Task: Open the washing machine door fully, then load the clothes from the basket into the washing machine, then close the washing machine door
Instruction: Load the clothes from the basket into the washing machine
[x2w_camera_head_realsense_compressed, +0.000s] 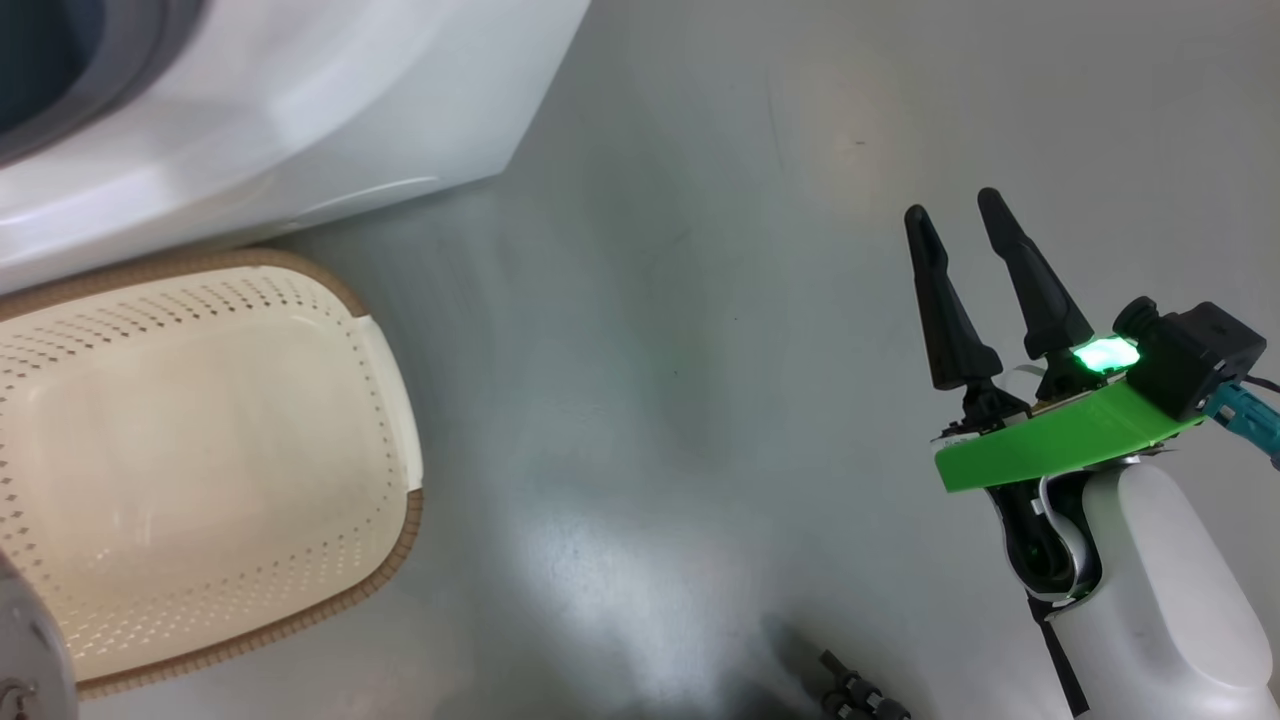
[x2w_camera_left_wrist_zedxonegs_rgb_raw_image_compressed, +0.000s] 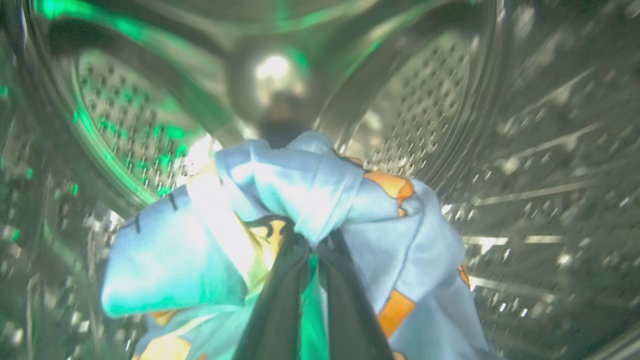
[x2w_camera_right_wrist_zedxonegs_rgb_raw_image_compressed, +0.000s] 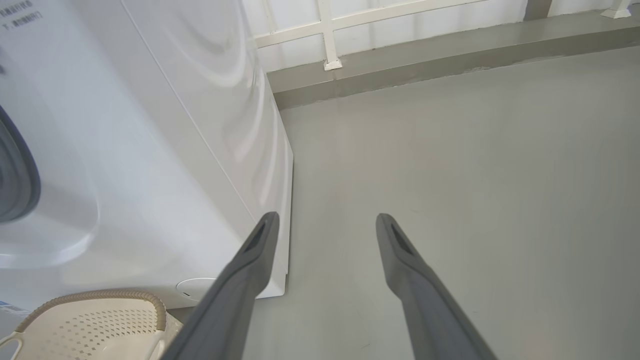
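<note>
There is one washing machine, one basket, one bundle of clothes and two grippers. The left gripper is inside the machine's perforated steel drum, its two dark fingers pinched narrow on the light-blue, orange-printed clothes. The bundle hangs off the fingertips with the curved drum wall all round it, though that view is blurred. The right gripper hangs over the grey floor at the right of the scene, its two fingers spread wide and holding nothing. The basket sits on the floor at the near left, its pale perforated bottom in plain sight. Its brown far rim lies just beside the machine's lower front edge, under the grey gasket of the opening. Between the basket's right rim and the right gripper lies a wide stretch of open floor. In the right wrist view the machine's right-hand corner edge runs down just left of the gripper. The basket is at the near left, and the floor runs far to a grey ledge and a white railing.
</note>
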